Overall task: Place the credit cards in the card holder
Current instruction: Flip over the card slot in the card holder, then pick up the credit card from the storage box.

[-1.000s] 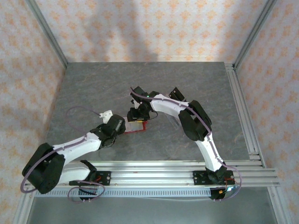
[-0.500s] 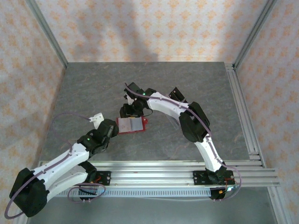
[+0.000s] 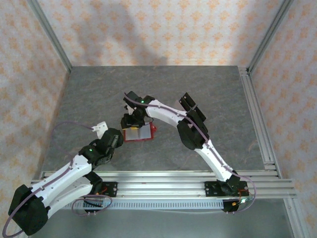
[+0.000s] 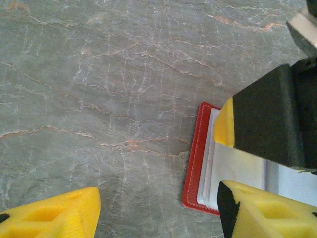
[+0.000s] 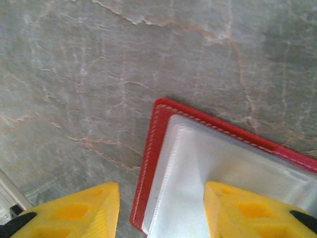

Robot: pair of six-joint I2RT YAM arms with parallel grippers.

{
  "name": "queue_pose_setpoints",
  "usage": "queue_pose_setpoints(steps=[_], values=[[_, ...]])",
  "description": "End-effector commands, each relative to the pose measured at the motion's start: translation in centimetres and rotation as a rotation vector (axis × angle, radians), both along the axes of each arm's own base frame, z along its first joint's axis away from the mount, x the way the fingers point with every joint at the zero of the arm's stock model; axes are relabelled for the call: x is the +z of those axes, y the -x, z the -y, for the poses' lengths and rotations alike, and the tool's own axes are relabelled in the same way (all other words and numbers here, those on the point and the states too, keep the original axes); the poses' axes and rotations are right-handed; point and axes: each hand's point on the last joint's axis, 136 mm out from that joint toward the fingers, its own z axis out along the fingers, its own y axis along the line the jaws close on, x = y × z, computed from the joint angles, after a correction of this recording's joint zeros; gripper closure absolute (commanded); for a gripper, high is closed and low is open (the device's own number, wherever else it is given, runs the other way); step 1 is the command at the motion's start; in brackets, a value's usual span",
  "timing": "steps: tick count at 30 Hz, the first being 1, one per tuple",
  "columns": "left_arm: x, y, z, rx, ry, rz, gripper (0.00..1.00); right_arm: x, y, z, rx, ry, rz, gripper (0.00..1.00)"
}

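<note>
- Grey veined stone tabletop [image 3: 208,94]: metal rails [image 3: 258,124] run along its right edge and its near edge at the bottom of the frame. Patterned walls close the left, far and right sides.
- Open room: bare stone lies on every side of the card holder [image 3: 138,135]. The widest stretches are at the upper left and at the right of the top view.
- Count: one card holder, two claws. The credit cards cannot be counted, because no card edge can be told apart from the holder's pale lining.
- Card holder: red, lying open and flat with its pale inside facing up, just left of the centre of the top view. Its long axis runs left to right across the frame, and a small red tab juts out at its right end.
- Right claw [image 5: 161,210]: just above the holder's upper left corner in the top view. The fingers are about half open and grip nothing. One finger is over the pale inside, but whether it touches cannot be told.
- Left claw [image 4: 158,213]: just left of the holder over bare stone, fingers spread wide and holding nothing.
</note>
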Motion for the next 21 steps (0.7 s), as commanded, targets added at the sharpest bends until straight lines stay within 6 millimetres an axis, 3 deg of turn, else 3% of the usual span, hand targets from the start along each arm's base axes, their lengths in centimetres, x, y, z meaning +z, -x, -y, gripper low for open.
queue_pose_setpoints(steps=[1,6,10,15,21], values=[[0.0,0.2,-0.8,0.028,-0.024,-0.011,0.35,1.3,0.4,0.2,0.022,0.013,0.002,0.52],[0.0,-0.2,-0.3,0.013,-0.028,-0.025,0.35,7.7,-1.1,0.4,-0.007,-0.085,0.091,0.52],[0.0,-0.8,0.4,-0.005,-0.026,-0.037,0.35,12.2,-3.0,3.0,-0.077,-0.141,0.157,0.52],[0.1,-2.1,1.6,-0.046,-0.043,-0.062,0.34,13.6,-4.7,10.5,-0.17,-0.056,0.238,0.52],[-0.6,-3.9,2.9,-0.087,-0.08,-0.119,0.34,11.5,-5.8,21.9,-0.22,0.26,0.36,0.52]])
